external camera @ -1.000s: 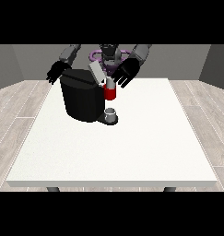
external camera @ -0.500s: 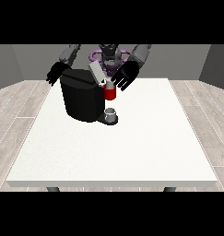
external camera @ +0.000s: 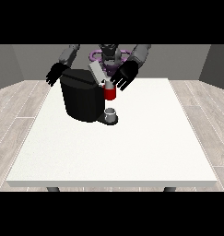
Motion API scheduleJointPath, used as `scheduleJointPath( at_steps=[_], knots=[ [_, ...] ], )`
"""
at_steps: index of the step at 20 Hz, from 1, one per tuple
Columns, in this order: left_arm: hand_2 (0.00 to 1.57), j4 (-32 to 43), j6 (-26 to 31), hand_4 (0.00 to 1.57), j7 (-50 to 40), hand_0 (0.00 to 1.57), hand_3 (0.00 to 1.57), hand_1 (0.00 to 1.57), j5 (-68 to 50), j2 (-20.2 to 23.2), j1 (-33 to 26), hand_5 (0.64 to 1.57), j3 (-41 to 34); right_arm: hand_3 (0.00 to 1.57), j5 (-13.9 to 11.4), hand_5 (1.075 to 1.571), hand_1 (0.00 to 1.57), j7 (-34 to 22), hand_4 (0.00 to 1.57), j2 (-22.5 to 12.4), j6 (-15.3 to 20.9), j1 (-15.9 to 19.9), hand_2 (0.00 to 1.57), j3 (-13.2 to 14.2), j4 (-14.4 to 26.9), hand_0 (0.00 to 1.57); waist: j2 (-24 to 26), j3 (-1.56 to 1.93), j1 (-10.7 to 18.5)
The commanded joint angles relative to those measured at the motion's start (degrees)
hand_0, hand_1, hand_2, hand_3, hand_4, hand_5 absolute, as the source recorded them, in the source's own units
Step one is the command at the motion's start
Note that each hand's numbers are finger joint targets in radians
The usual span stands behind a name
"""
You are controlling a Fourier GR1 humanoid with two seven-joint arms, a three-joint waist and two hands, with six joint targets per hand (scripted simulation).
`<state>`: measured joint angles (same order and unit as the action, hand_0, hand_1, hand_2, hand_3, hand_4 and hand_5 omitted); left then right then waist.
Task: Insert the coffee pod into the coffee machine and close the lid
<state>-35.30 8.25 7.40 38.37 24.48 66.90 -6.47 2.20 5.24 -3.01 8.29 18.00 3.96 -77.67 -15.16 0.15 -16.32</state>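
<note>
Black boxy coffee machine [external camera: 83, 99] sits on the white tabletop [external camera: 118, 147], towards the back, just left of centre, w/ its grey flat lid [external camera: 96, 72] tilted up, i.e. not closed. Red brew section [external camera: 109, 93] at the machine's front, small grey cup [external camera: 111, 113] on the base under it. Coffee pod: grey, just over the red section.

Hand at the view's right [external camera: 123, 76] is just beside the lid and above the red part, fingers spread, holding the grey coffee pod at its fingertips. Hand at the view's left [external camera: 55, 74] hangs behind the machine's left top corner, fingers spread, apart from the body.

Risks, imo:
- pod not seated → lid jams or stays ajar
- hand pushes lid off-axis → machine slides on tabletop
- forearm clips cup

No brand, label or readable text anywhere.
</note>
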Motion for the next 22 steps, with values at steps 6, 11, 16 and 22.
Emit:
scheduleJointPath(
  at_steps=[6,11,16,22],
  knots=[
    [1.12,-0.6,0.1,0.37,0.6,1.05,0.95,1.05,2.0,0.5,0.6,1.571,1.1,0.00,0.3,1.571,0.00,0.5,0.46,0.1,0.8,1.2,0.00,1.0,2.0,0.00,-0.4,-0.14,1.3],
    [1.12,-0.2,1.3,0.37,-0.4,1.07,0.93,1.07,1.8,1.1,2.6,1.571,0.4,0.00,-0.1,1.571,0.00,0.0,0.45,-0.3,1.3,2.4,0.00,1.2,1.9,0.00,-0.5,-0.12,0.5],
    [0.00,-0.1,1.3,0.00,1.8,0.00,0.00,0.00,4.7,-0.8,-1.3,1.571,3.9,0.00,-0.5,1.571,0.00,1.6,0.37,1.7,1.5,-1.6,0.00,-0.5,1.7,0.00,1.2,-0.12,0.5],
    [0.00,1.2,3.5,0.00,1.4,0.00,0.00,0.00,5.3,1.6,0.5,1.571,3.2,0.00,-1.5,1.571,0.00,0.7,0.39,2.0,2.2,-1.2,0.00,-1.6,0.7,0.00,1.1,-0.13,0.1]
  ],
)
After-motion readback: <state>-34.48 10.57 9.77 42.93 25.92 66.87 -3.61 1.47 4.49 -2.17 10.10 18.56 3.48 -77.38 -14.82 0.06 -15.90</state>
